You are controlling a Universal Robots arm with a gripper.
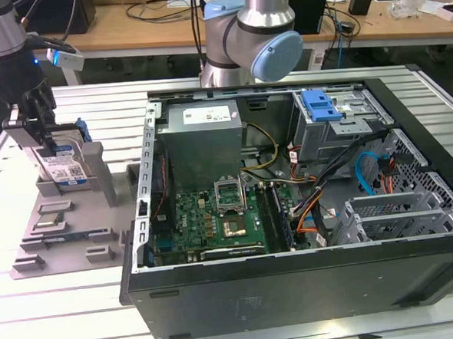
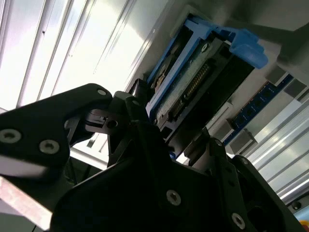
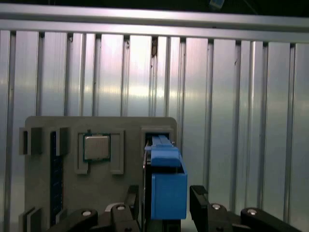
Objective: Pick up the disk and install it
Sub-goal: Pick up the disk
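Disk (image 1: 66,170) stands on edge in a slot of the grey plastic fixture (image 1: 70,252). In the exterior view it is at nine o'clock of the open black computer case (image 1: 295,292), and its lower edge is sunk out of sight. Claw (image 1: 44,138) straddles the blue-framed upper edge and covers part of the label. It is open and does not pinch the disk. In the first wrist view a square metal chip (image 3: 96,147) lies flat in the fixture beside the disk. The table (image 1: 43,323) is ribbed aluminium.
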